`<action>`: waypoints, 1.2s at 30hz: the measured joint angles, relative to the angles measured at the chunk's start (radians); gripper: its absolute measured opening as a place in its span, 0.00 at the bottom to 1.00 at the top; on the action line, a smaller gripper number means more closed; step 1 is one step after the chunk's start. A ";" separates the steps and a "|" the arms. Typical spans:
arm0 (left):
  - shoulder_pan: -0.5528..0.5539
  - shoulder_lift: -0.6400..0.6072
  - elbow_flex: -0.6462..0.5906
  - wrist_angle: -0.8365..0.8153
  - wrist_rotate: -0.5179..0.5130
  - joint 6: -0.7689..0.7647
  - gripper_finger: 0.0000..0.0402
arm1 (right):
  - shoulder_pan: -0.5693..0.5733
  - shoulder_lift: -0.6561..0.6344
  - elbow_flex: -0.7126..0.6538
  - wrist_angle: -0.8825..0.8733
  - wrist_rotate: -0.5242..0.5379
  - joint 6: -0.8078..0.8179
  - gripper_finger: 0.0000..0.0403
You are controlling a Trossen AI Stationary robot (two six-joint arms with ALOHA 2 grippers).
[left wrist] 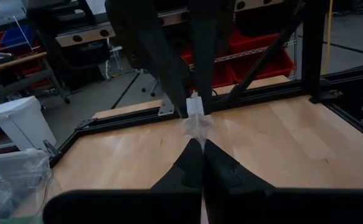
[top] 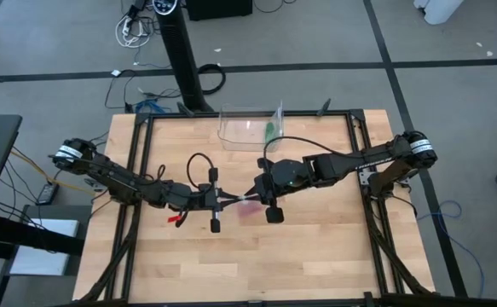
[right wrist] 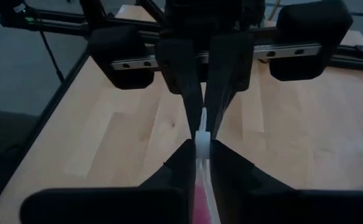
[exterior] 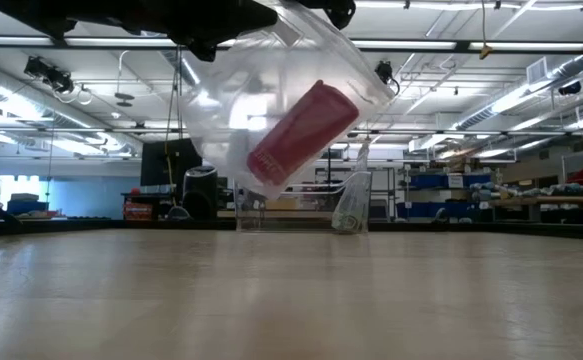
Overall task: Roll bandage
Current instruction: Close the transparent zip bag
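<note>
High view: your left gripper (top: 231,201) and right gripper (top: 250,196) meet tip to tip mid-table, a clear bag (top: 250,207) pinched between them.

Low view: the bag (exterior: 271,110) hangs clear of the table (exterior: 291,300), with the bandage (exterior: 301,135) inside it as a pink roll, tilted.

Left wrist: fingers (left wrist: 221,168) clamped on the bag's top edge (crumpled plastic).

Right wrist: fingers (right wrist: 231,168) closed on the same edge, pink just below.
</note>
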 joint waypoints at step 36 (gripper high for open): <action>0.000 0.000 -0.001 -0.001 -0.018 -0.029 0.00 | 0.014 0.001 0.009 -0.072 0.136 -0.053 0.34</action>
